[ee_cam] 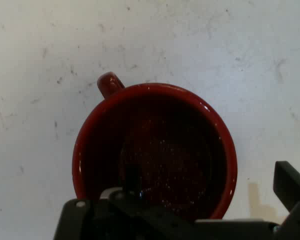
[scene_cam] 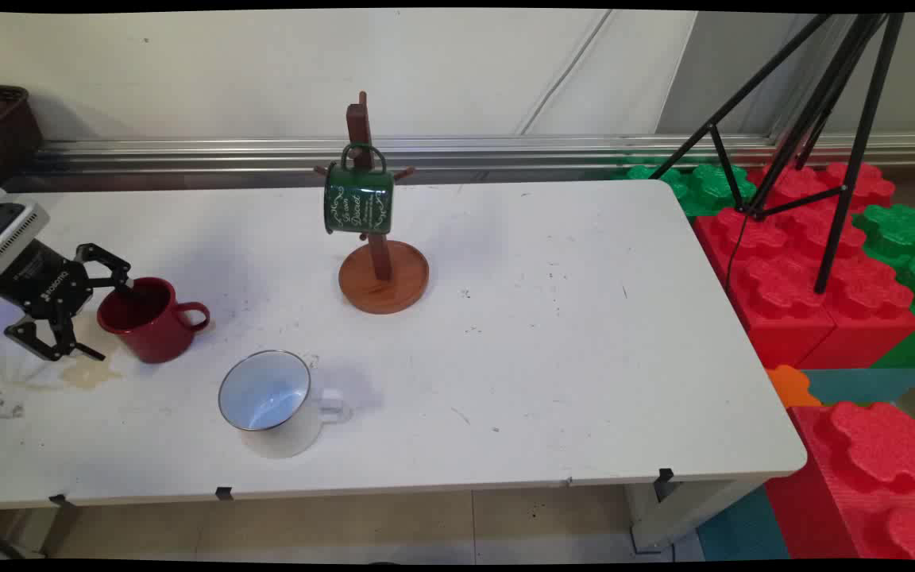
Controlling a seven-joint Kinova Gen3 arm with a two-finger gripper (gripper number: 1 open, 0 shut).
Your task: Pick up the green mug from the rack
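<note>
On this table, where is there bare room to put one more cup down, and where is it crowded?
The widest free patch lies on the table between the mug tree and the right edge. A narrower strip runs between the white mug and that edge. It is crowded at the left, where the gripper straddles the red mug's rim.

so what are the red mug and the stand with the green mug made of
Red mug: looks like enamelled metal; glossy, with fine pale speckles inside in the hand view. It could be glazed ceramic.
Stand: looks like wood, brown with a dull sheen on its round base.
Green mug: thin rim and handle suggest enamelware.
</note>
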